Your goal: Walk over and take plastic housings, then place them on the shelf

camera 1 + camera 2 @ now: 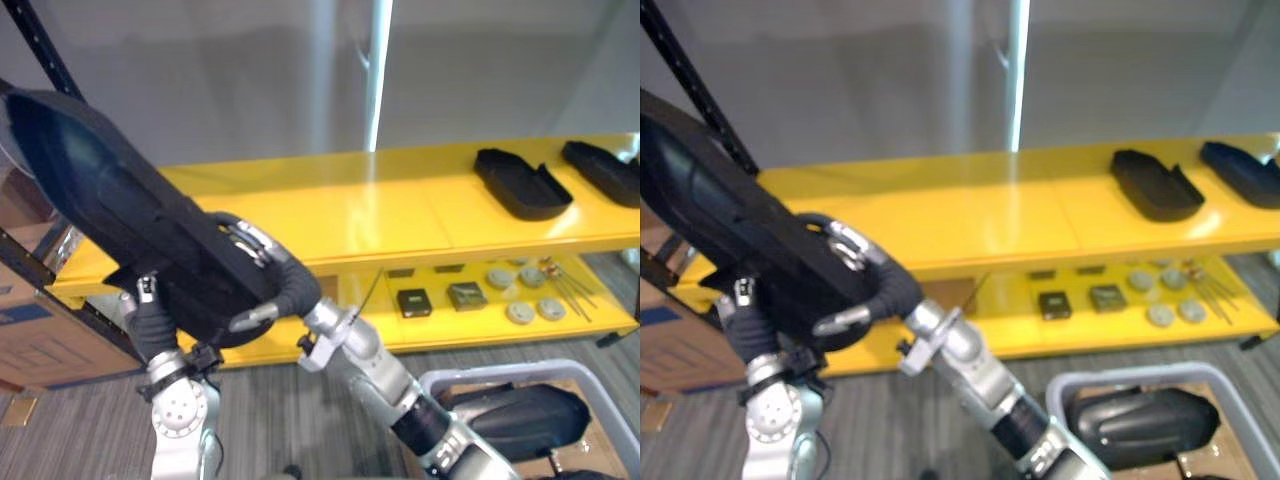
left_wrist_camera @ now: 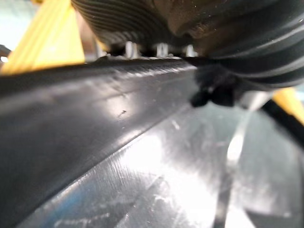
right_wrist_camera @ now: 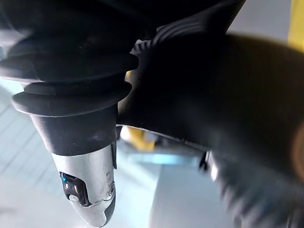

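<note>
Close to the camera, the left hand carries one long black plastic housing (image 1: 110, 200), held up before the yellow shelf (image 1: 330, 215). The right hand (image 1: 278, 278) sits at the lower end of this held housing. Its fingers (image 1: 250, 240) are over the edge from above and the thumb is below, but the hand is open, not clamped on the part. The left hand (image 1: 152, 318) is under the same end, a little more to the left. Its fingers are hidden behind the black plastic, but they are bent around it and grip it. Its wrist view gives the smooth shell of the housing very close.

The relation that matters is this: the long axis of the held housing goes from the hands up and away to the left, tilted, with the far tip high above the left end of the shelf. Most of the part therefore lies beyond and to the left of the fingers. It probably must be lowered and turned flatter before it can rest on the top board.

Low on the right, near the robot, a bin (image 1: 505, 370) with a pale rim holds another housing (image 1: 520, 415). Farther away, on the right part of the top board, two housings (image 1: 522, 185) lie flat side by side, well apart from the held one. The middle of the board is bare yellow, and I judge this to be the free place.
</note>
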Controlling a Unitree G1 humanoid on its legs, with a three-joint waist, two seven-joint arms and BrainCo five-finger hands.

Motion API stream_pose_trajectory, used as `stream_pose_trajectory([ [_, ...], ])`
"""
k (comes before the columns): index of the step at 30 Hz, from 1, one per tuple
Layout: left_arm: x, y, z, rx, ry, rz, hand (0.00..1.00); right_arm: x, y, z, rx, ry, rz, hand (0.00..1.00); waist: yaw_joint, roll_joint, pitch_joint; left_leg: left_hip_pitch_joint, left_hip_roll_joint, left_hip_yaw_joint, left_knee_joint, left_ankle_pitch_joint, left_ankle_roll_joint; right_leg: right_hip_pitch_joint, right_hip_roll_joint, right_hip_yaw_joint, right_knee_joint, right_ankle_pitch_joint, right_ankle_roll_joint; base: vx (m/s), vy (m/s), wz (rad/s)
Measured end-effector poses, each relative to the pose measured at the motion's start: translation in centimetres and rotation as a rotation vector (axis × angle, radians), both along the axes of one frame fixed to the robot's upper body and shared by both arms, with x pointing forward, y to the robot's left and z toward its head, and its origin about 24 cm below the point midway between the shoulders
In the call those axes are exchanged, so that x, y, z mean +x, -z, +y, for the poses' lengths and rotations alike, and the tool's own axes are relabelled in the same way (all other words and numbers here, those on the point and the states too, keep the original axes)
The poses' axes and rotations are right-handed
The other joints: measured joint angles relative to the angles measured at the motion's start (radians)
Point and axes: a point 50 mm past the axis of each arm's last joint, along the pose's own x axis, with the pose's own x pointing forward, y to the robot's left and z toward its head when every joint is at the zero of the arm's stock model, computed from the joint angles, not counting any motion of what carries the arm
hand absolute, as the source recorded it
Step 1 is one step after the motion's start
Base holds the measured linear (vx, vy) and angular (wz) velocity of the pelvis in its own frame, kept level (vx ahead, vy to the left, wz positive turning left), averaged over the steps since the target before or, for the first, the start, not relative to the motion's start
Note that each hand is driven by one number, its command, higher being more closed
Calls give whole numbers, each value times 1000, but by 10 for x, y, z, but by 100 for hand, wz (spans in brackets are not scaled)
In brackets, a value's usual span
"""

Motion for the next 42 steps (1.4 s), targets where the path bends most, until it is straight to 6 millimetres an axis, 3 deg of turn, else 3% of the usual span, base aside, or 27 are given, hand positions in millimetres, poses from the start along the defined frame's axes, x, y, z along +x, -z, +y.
stream_pose_trajectory([
  [4,1,-3,0,122,34,20,100,-5,22,-26,-1,227,93,0,-24,-27,10,21,1,84,-3,-3,3,-40,-4,57,29,3,4,-25,52,-58],
  [7,1,-5,2,121,17,0,100,-6,29,-66,33,382,131,0,-65,-31,18,37,8,134,-11,-19,8,-46,2,88,8,18,20,-57,20,-50],
  [11,-2,-23,18,181,-135,-118,100,-3,31,-136,52,552,134,0,-80,-29,25,31,30,174,-14,-17,2,-55,27,107,-45,53,14,-18,-12,-28],
  [15,-10,-31,40,216,-307,-153,100,-7,14,-166,154,621,93,0,-96,-4,44,37,51,198,-16,-7,-14,-55,49,126,-68,72,15,35,-37,-16],
  [18,-13,-33,46,227,-348,-168,100,-15,12,-194,241,727,101,0,-98,-2,47,58,64,216,-29,-3,-20,-49,62,133,-81,78,10,60,-23,-15],
  [22,-15,-32,47,237,-364,-166,100,-39,34,-229,300,963,202,0,-117,-10,68,69,67,228,-29,-9,-26,-35,66,138,-98,84,10,10,-3,-7],
  [27,-33,-9,45,165,-403,-74,100,-77,73,-240,299,1131,401,0,-146,7,105,95,69,276,-27,-26,-28,-22,72,181,-127,94,13,-10,13,-29],
  [30,-32,-6,40,153,-380,-66,100,-86,82,-240,284,1133,423,0,-161,18,116,103,76,296,-27,-29,-30,-24,83,194,-130,96,12,12,-18,-17],
  [36,-17,-7,30,127,-331,-71,100,-70,81,-218,263,954,386,0,-162,26,126,93,87,297,8,-38,-31,-20,84,189,-131,96,10,8,-10,1],
  [42,-23,8,30,81,-321,36,100,-44,76,-183,200,682,353,0,-143,67,156,-5,85,153,64,-29,-21,-21,72,56,-85,47,0,-27,-37,66],
])
